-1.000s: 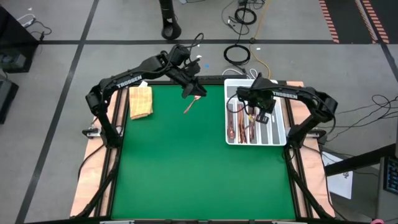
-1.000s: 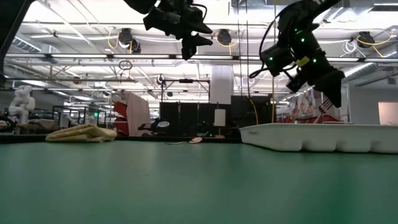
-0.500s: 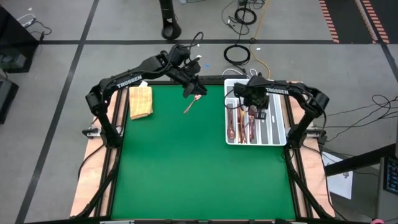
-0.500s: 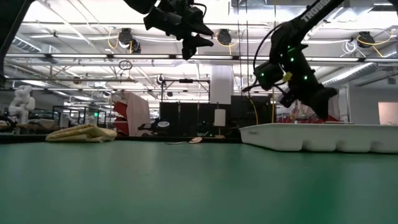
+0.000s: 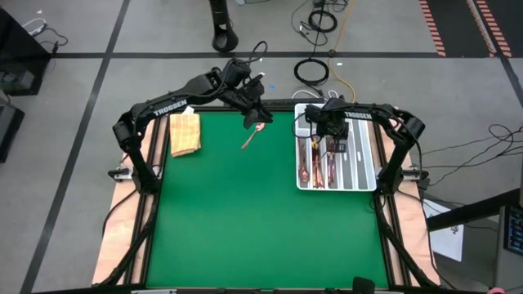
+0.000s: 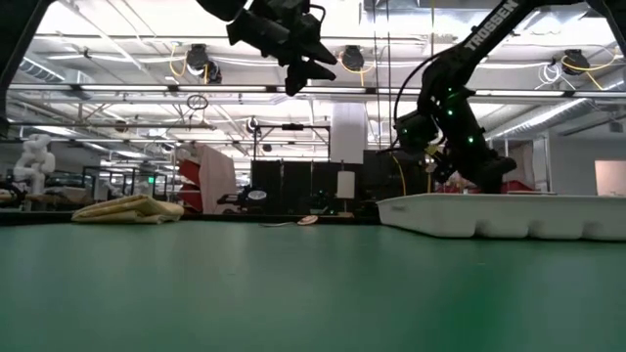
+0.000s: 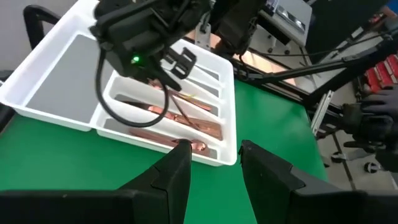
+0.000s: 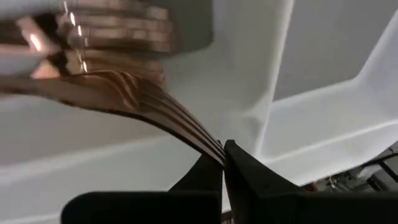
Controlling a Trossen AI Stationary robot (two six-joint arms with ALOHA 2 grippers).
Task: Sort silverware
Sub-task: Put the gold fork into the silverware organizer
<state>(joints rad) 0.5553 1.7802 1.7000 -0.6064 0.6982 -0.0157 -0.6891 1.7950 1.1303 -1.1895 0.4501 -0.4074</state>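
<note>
A white divided tray (image 5: 368,167) stands at the table's far right, with copper silverware (image 5: 315,163) lying in its left compartments. My right gripper (image 5: 332,140) is low over the tray and shut on a copper fork (image 8: 140,99). A single copper piece (image 5: 252,137) lies flat on the green table near the far edge. My left gripper (image 5: 258,119) hovers high above that piece. It is open, with nothing between its fingers (image 7: 180,168). My right gripper pinches the fork's tined end (image 8: 208,144) between its two fingertips. It comes slanting down from above into the tray (image 6: 509,213). The fork reaches away from the fingers over the compartments toward the other silverware (image 8: 118,28). Whether its far end rests on anything, I cannot tell.
A folded tan cloth (image 5: 185,133) lies at the table's far left. The green mat (image 5: 245,220) fills the middle and near part. Cables lie on the floor beyond the far edge.
My right gripper has gone down into the tray and toward its far left part. It has rolled at the wrist and stayed shut on the fork.
</note>
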